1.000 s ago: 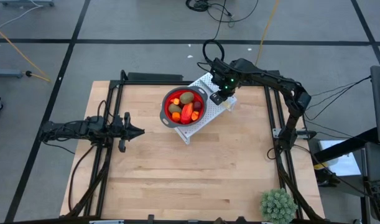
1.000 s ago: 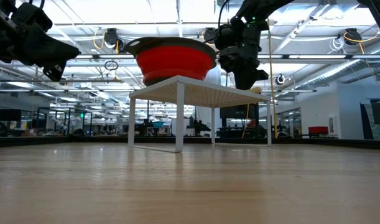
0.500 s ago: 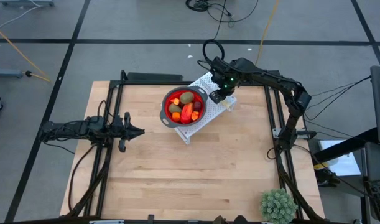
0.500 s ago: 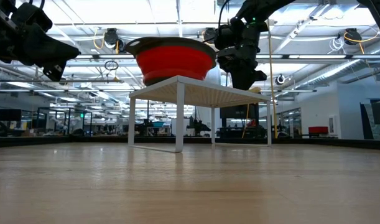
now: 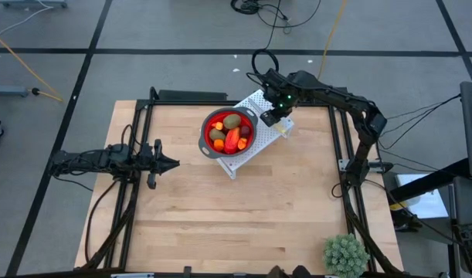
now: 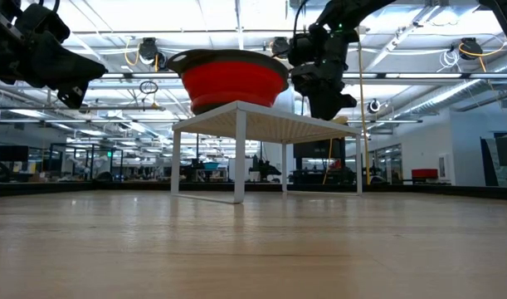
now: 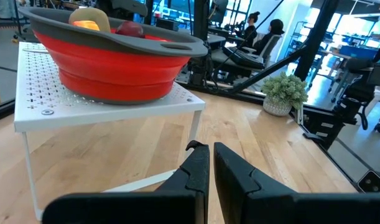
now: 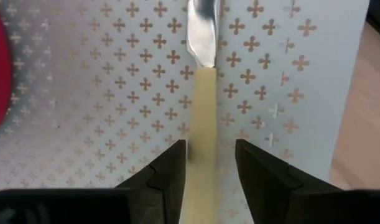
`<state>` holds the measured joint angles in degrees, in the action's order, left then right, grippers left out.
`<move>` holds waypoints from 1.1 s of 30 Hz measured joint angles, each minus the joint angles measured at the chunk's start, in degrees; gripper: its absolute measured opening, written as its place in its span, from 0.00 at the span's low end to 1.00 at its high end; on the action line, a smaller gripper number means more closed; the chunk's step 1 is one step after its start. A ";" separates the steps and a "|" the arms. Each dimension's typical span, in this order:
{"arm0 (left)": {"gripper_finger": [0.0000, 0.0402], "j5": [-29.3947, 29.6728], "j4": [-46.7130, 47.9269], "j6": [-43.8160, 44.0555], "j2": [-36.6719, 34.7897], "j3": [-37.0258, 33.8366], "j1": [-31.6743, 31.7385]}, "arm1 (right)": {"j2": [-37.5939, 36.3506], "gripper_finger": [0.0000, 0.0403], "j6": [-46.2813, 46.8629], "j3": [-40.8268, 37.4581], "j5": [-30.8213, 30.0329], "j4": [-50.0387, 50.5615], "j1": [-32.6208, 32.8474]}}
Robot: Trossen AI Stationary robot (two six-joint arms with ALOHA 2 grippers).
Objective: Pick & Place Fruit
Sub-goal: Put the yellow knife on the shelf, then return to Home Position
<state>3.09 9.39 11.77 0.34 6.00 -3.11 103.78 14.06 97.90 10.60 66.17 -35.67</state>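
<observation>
The fruit (image 5: 231,136), olive, red and orange pieces, lies in a red bowl with a grey rim (image 5: 207,122). The bowl stands on a white perforated stand (image 5: 255,101) at the table's far middle. My right gripper (image 8: 211,163) hangs open above the stand, just right of the bowl, pointing steeply down. Its fingers stand on either side of a pale yellow stick with a silver blade (image 8: 203,118), which lies flat on the stand. My left gripper (image 5: 174,163) waits shut at the table's left, pointing level toward the stand.
A spiky green plant ball (image 5: 345,255) sits at the table's near right corner. Black frame rails (image 5: 139,193) run along the left and right sides. Bare wood lies between the stand and the near edge. People sit in the room beyond.
</observation>
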 joint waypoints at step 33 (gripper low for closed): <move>0.05 0.02 0.79 -4.26 0.00 0.00 -0.02 | -40.86 0.01 -15.21 -25.64 0.03 -24.46 2.83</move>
<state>3.11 10.18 7.51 0.34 6.00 -3.14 62.92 -1.15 72.26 10.63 41.71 -32.84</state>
